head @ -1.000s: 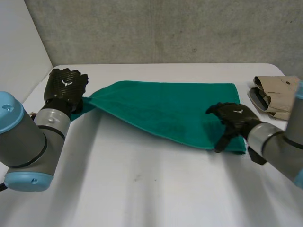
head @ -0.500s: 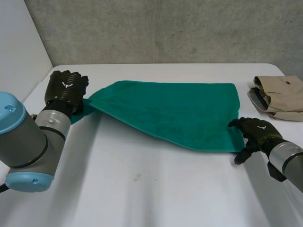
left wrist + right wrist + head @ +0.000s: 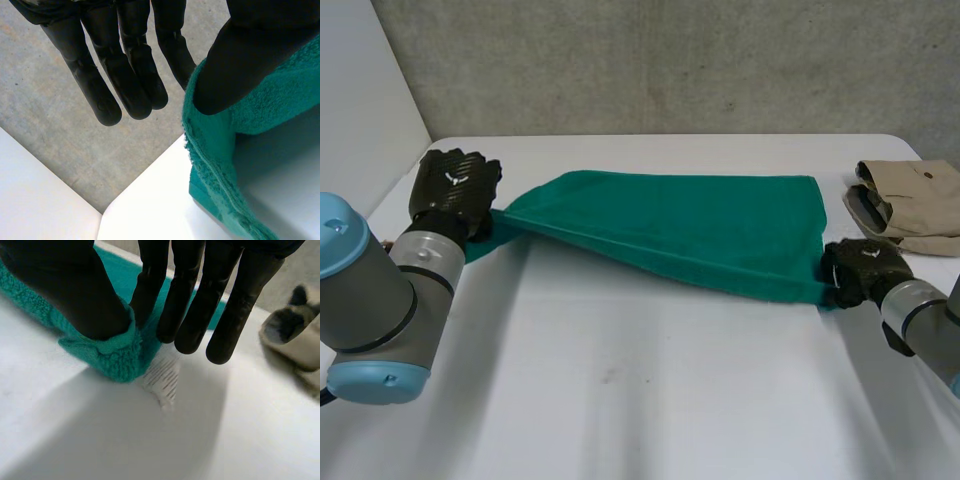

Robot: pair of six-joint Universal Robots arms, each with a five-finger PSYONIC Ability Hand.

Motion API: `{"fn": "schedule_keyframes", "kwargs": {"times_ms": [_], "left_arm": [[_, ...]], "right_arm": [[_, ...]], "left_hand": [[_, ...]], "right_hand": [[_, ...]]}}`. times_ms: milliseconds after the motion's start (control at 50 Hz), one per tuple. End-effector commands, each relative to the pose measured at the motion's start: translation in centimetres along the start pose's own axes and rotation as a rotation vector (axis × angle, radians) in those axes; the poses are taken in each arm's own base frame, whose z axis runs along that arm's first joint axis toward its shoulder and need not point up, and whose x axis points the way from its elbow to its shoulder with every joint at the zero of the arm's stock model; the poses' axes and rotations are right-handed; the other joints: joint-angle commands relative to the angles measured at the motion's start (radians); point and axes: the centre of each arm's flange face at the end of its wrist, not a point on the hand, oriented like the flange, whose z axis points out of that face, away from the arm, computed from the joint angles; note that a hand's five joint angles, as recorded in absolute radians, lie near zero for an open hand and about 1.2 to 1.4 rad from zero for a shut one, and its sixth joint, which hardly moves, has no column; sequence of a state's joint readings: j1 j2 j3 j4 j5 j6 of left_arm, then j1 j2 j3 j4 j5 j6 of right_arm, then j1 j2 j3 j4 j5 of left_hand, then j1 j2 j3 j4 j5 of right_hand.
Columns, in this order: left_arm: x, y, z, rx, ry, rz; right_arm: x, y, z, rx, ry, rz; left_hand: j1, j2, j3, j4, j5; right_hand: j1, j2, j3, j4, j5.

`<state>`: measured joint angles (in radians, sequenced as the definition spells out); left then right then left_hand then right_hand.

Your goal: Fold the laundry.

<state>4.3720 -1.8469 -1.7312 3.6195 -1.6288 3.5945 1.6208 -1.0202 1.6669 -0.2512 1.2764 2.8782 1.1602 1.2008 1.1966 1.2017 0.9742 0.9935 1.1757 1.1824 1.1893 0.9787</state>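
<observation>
A green towel (image 3: pixel 690 230) lies spread across the white table (image 3: pixel 620 390), its near edge pulled taut between both hands. My left hand (image 3: pixel 455 192) is shut on the towel's left corner, lifted well off the table. In the left wrist view the thumb (image 3: pixel 245 60) presses the towel (image 3: pixel 260 120) against a finger, and the other fingers (image 3: pixel 125 75) stay straight. My right hand (image 3: pixel 863 270) is shut on the near right corner. In the right wrist view its thumb (image 3: pixel 65 290) and fingers (image 3: pixel 185 305) pinch the towel (image 3: pixel 112 355), and a white label (image 3: pixel 162 377) hangs below the corner.
A folded beige garment (image 3: pixel 910 205) lies at the table's right edge, just behind my right hand, and it is also beside the fingers in the right wrist view (image 3: pixel 295 335). A grey wall runs behind the table.
My right hand slid off the towel's top to its near right corner and shut on it. The towel's near edge is now drawn taut. The left hand barely moved.
</observation>
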Motion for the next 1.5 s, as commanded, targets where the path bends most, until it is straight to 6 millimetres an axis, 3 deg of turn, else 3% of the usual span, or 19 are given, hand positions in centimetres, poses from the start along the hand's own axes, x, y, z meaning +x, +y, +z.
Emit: {"fn": "schedule_keyframes", "kwargs": {"times_ms": [20,40,120,220,320,380,500,580,700,760,880,1020,1140,1320,1340,1360,1380,1400,1500], "left_arm": [[-0.5,-0.1,-1.1,-0.077,0.03,0.017],[-0.6,-0.3,-1.4,-0.089,0.037,0.019],[-1.3,-0.5,-2.8,-0.168,0.065,0.045],[-2.2,-0.1,-5.8,-0.337,0.149,0.202],[-1.9,1.0,-9.2,-0.495,0.301,0.38],[-1.2,1.4,-10.7,-0.537,0.388,0.432],[-0.7,1.2,-10.2,-0.486,0.427,0.407],[-0.2,1.6,-8.2,-0.431,0.405,0.406],[1.3,2.5,-3.1,-0.298,0.329,0.417],[1.6,2.8,-0.1,-0.233,0.273,0.403],[2.4,4.0,5.9,-0.101,0.167,0.385],[3.6,6.7,10.1,-0.038,0.072,0.399],[4.3,8.2,12.1,0.006,0.015,0.401],[6.0,9.5,12.8,0.067,-0.001,0.402],[6.1,9.5,12.7,0.073,-0.004,0.402],[6.3,9.4,12.7,0.082,-0.007,0.401],[6.6,9.1,12.5,0.1,-0.011,0.399],[6.8,9.1,12.3,0.109,-0.008,0.399],[6.9,6.3,11.0,0.206,-0.05,0.385]], "right_arm": [[0.7,-4.2,-2.0,0.075,0.018,-0.07],[0.5,-5.7,-3.2,0.077,0.001,-0.115],[-0.2,-7.9,-6.5,0.002,-0.057,-0.269],[-1.2,-7.6,-10.3,-0.193,-0.17,-0.493],[0.4,-6.6,-14.0,-0.423,-0.236,-0.671],[0.9,-6.3,-14.2,-0.443,-0.228,-0.675],[0.4,-5.5,-14.1,-0.457,-0.256,-0.661],[-0.1,-4.8,-12.3,-0.432,-0.264,-0.658],[-2.3,-5.5,-8.6,-0.326,-0.227,-0.652],[-2.4,-5.8,-7.3,-0.315,-0.193,-0.661],[-2.7,-6.9,-2.3,-0.229,-0.068,-0.715],[-1.7,-8.1,3.1,-0.098,0.1,-0.734],[-1.3,-7.3,7.0,-0.024,0.159,-0.742],[-1.5,-6.2,10.0,0.048,0.208,-0.734],[-1.5,-6.8,10.3,0.092,0.241,-0.726],[-1.4,-7.2,10.4,0.115,0.263,-0.718],[-1.2,-7.5,10.4,0.133,0.287,-0.706],[-1.1,-8.0,10.4,0.153,0.309,-0.692],[0.3,-12.3,7.7,0.264,0.391,-0.552]], "left_hand": [[0.236,0.195,0.2,0.195,0.248],[0.236,0.195,0.2,0.195,0.248],[0.236,0.195,0.2,0.195,0.248],[0.236,0.195,0.2,0.195,0.248],[0.236,0.195,0.2,0.195,0.248],[0.236,0.195,0.2,0.195,0.248],[0.236,0.195,0.2,0.195,0.248],[0.236,0.195,0.2,0.195,0.248],[0.236,0.195,0.2,0.195,0.248],[0.236,0.195,0.2,0.195,0.248],[0.236,0.195,0.2,0.195,0.248],[0.236,0.195,0.2,0.195,0.248],[0.236,0.195,0.2,0.195,0.248],[0.236,0.195,0.2,0.195,0.248],[0.222,0.181,0.185,0.18,0.233],[-0.086,-0.127,-0.123,-0.128,-0.075],[-0.793,-0.833,-0.829,-0.834,-0.781],[-0.986,-1.026,-1.022,-1.027,-0.974],[-0.986,-1.026,-1.022,-1.027,-0.974]], "right_hand": [[0.403,0.221,0.214,0.207,0.243],[0.403,0.221,0.214,0.207,0.243],[0.403,0.221,0.214,0.207,0.243],[0.403,0.221,0.214,0.207,0.243],[0.403,0.221,0.214,0.207,0.243],[0.403,0.221,0.214,0.207,0.243],[0.403,0.221,0.214,0.207,0.243],[0.403,0.221,0.214,0.207,0.243],[0.403,0.221,0.214,0.207,0.243],[0.403,0.221,0.214,0.207,0.243],[0.403,0.221,0.214,0.207,0.243],[0.403,0.221,0.214,0.207,0.243],[0.403,0.221,0.214,0.207,0.243],[0.403,0.221,0.214,0.207,0.243],[-0.143,-0.325,-0.332,-0.338,-0.302],[-0.633,-0.816,-0.822,-0.829,-0.793],[-0.819,-1.001,-1.008,-1.015,-0.979],[-0.819,-1.001,-1.008,-1.015,-0.979],[-0.819,-1.001,-1.008,-1.015,-0.979]]}}
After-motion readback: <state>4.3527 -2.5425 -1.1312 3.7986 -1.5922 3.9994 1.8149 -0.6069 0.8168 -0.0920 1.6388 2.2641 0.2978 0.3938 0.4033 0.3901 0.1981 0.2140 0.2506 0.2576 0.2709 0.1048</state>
